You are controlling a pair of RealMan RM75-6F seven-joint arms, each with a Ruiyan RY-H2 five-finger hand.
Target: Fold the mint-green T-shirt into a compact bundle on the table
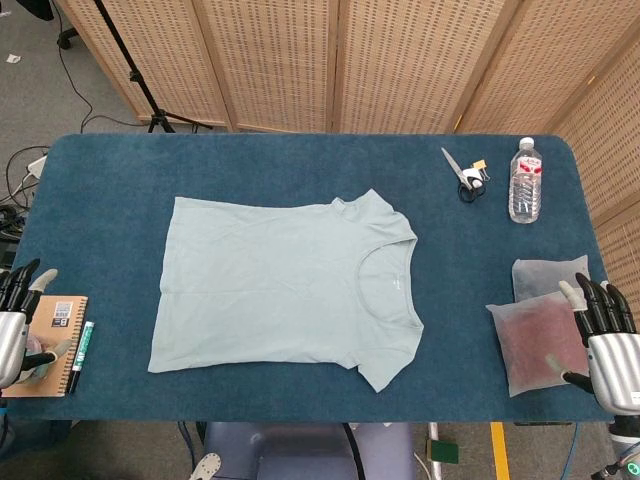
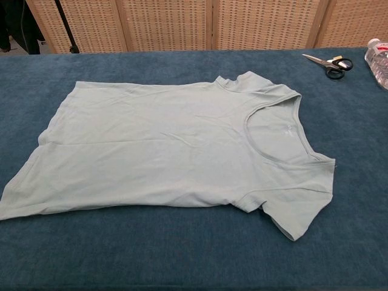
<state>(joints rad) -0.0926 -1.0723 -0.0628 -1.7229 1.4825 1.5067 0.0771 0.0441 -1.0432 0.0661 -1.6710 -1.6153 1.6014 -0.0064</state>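
The mint-green T-shirt [image 1: 285, 282] lies spread flat and unfolded on the blue table [image 1: 300, 160], near the middle, with its neckline pointing toward the right end and its hem toward the left end. Both short sleeves stick out, one toward the far edge and one toward the near edge.

The left hand [image 1: 20, 310] sits well to the left of the T-shirt, at the table's near left corner, fingers apart and holding nothing. It hovers over a spiral notebook [image 1: 55, 340] with a marker [image 1: 82, 342] just beside it.

The right hand [image 1: 605, 335] is well to the right of the T-shirt, fingers spread and empty, beside two soft pouches [image 1: 535, 335].

Beyond the T-shirt's collar, toward the far right corner, lie scissors [image 1: 465, 178] and a water bottle [image 1: 526, 182], near each other but apart.
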